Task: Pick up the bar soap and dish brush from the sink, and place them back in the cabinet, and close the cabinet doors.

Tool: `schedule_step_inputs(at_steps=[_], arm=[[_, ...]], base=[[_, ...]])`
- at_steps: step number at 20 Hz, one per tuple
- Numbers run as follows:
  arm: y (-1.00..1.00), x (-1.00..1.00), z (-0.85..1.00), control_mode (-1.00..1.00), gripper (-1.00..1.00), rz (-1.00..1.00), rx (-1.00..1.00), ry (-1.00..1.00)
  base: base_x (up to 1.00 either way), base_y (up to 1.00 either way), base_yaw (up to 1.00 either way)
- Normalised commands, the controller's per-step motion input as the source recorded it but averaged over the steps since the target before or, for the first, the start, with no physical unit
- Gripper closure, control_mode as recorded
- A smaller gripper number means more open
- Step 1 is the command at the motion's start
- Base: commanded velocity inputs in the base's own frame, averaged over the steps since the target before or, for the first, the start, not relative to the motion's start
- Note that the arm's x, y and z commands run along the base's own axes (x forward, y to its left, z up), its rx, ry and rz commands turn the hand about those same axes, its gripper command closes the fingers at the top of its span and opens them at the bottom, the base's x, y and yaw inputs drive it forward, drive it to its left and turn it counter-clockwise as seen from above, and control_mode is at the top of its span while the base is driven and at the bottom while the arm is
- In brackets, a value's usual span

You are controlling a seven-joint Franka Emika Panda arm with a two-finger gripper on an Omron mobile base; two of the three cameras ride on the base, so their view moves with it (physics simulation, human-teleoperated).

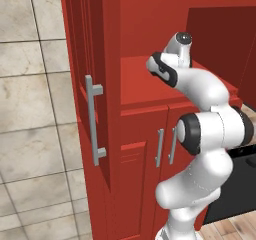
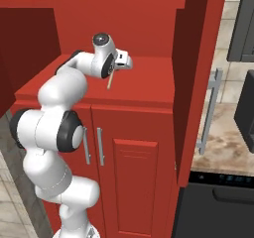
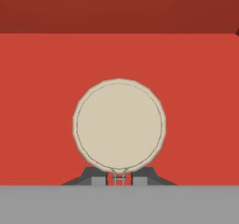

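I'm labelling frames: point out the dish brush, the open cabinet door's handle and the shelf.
dish brush (image 3: 119,125): hand view, round pale head.
cabinet door handle (image 1: 93,119): left base view, middle of silver bar.
shelf (image 2: 144,86): right base view, bare red top.

A glossy red cabinet shelf (image 2: 144,86) stretches flat between the red side panels, above a pair of smaller red doors (image 2: 134,167).
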Motion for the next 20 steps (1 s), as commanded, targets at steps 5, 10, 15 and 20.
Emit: schedule_step_inputs(at_steps=[5, 10, 15, 20], arm=[[0.0, 0.31, -0.1, -1.0, 1.0, 0.0, 0.0, 0.0], [0.01, 0.35, -0.21, -1.0, 1.0, 0.0, 0.0, 0.0], [0.0, 0.33, -0.23, -1.0, 1.0, 0.0, 0.0, 0.0], [0.0, 0.28, -0.18, -1.0, 1.0, 0.0, 0.0, 0.0]], base=[[0.0, 0.0, 0.0], [0.0, 0.0, 0.0], [0.0, 0.0, 0.0], [0.0, 0.0, 0.0]])
